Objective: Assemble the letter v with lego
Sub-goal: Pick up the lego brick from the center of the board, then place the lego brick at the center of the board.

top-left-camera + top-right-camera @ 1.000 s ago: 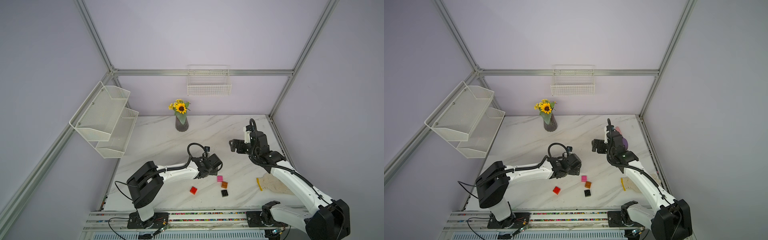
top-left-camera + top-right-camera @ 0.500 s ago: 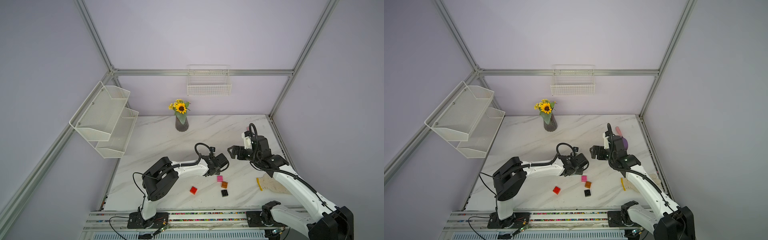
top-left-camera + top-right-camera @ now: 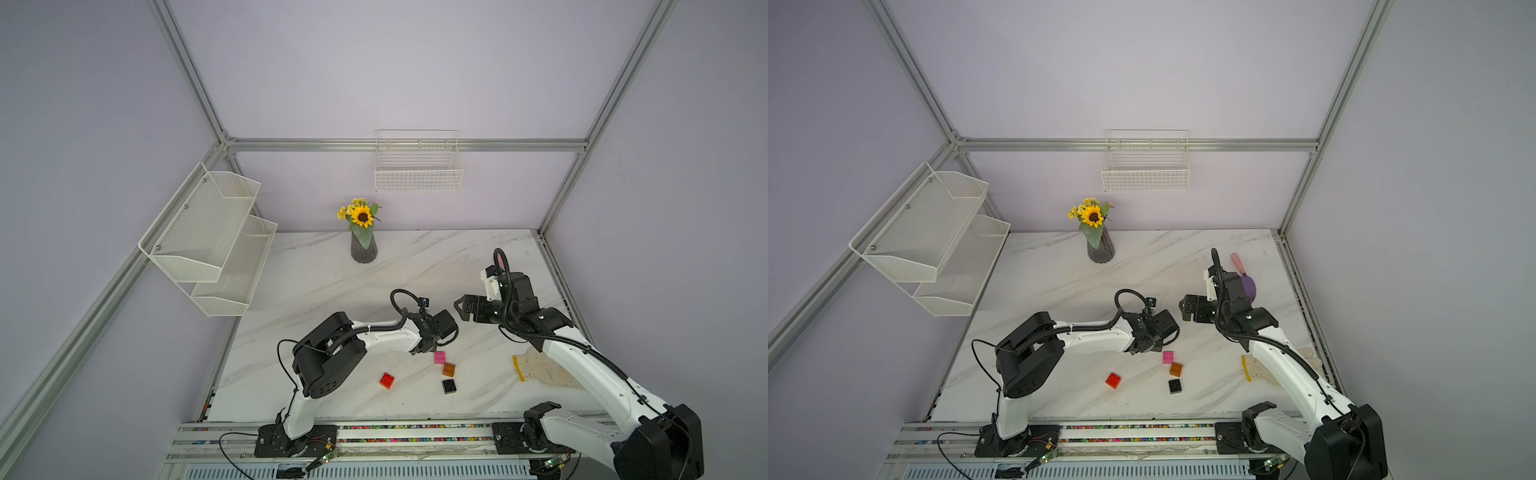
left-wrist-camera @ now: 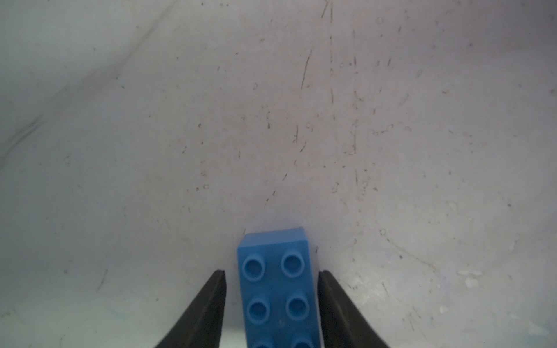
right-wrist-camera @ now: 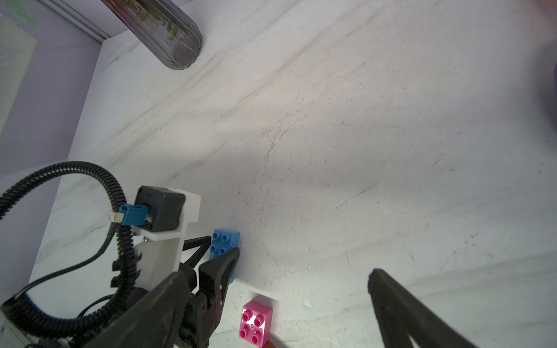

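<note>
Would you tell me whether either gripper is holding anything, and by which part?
Nothing clearly: the left gripper flanks the blue brick along its long sides, one gap showing; the right gripper is open, empty.

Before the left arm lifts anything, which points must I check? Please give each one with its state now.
1. Blue brick centred in left end effector: ok.
2. Fingers pressed on it: not ok, a gap shows beside one.
3. Brick flat on table, studs up: ok.
4. Pink brick apart from those fingers: ok.
5. Right end effector open, holding nothing: ok.
</note>
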`<state>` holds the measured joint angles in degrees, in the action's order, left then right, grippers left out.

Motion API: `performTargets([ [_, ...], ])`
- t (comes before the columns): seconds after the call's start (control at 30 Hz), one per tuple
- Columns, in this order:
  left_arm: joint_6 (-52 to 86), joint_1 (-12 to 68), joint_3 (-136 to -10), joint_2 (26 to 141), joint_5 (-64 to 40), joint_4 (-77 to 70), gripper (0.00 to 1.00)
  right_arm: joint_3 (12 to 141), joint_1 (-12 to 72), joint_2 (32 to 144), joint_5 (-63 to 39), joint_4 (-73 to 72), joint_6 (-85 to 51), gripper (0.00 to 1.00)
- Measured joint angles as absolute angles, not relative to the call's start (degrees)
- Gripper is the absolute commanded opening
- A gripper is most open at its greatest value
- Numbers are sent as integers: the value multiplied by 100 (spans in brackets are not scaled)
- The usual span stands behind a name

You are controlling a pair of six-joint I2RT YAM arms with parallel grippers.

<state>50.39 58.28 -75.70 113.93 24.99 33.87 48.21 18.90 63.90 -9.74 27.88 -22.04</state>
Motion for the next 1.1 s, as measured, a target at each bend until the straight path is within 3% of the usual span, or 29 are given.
performTargets([
  [0.13,5030,5769,-7502,11389,2390,3218,38,4821,1890,6386,-974,2808,-2204,97],
  [0.27,4954,5677,-7417,11356,2300,3004,21,4821,1890,6386,-974,2816,-2204,97],
  [0.67,3758,4877,-7321,11209,1597,2740,17,4821,1890,6462,-993,2803,-2206,97],
  [1.1,764,3511,-8976,12178,731,3507,17,4864,1890,6938,-1059,2552,-2248,97],
])
